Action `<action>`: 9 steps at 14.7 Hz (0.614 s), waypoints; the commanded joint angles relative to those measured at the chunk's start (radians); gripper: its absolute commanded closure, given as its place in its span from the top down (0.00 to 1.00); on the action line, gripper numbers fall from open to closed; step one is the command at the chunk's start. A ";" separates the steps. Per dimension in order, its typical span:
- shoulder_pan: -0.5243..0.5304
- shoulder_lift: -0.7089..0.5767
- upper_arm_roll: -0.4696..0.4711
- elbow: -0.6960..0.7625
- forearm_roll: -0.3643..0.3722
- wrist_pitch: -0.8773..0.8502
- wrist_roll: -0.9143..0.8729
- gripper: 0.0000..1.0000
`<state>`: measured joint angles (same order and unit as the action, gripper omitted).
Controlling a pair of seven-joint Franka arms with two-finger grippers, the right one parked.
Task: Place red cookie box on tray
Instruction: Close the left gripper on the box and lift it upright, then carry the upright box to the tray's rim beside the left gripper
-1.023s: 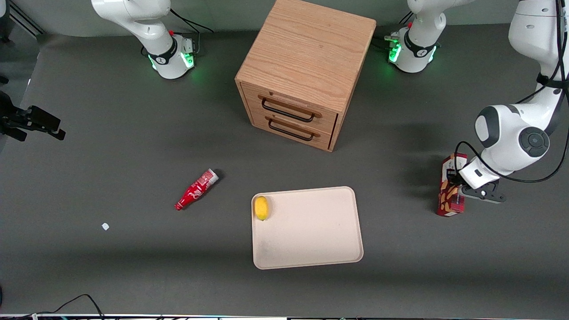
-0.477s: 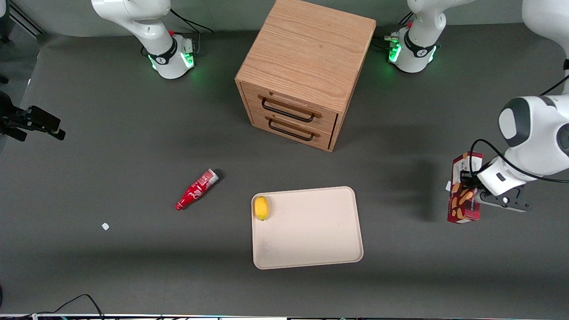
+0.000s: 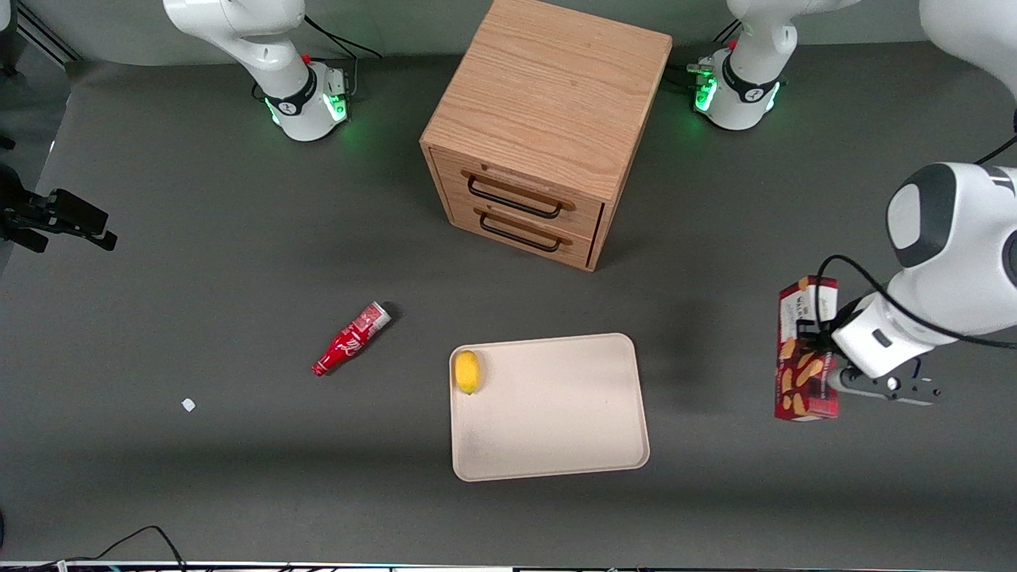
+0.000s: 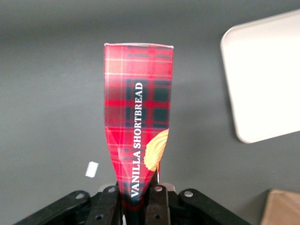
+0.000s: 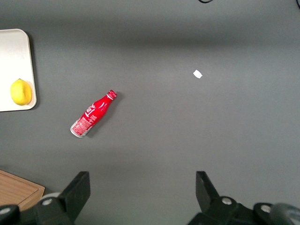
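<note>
Transport step — gripper (image 3: pixel 822 356) is clamped on the red cookie box (image 3: pixel 805 349), which is pinched thin between the fingers (image 4: pixel 159 202) in the wrist view and looks lifted clear of the table (image 3: pixel 199 318), out toward the working arm's end. Tray (image 3: pixel 556 429) sits well apart, toward the table's middle. Next move, I'd say: carry sideways over the near rim, then lower flat. Lemon (image 3: pixel 467 371) occupies one tray corner only — most of the tray is bare. Open path between; drawer cabinet (image 3: pixel 540 135) sits farther from the camera, soda bottle (image 3: pixel 350 338) off toward the parked arm.
</note>
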<state>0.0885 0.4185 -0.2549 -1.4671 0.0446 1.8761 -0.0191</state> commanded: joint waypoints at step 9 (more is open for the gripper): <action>-0.372 0.434 0.103 0.429 0.034 0.050 -0.502 0.00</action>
<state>-0.2046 0.7918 -0.2149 -1.1099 0.0595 1.9198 -0.4493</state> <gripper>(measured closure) 0.815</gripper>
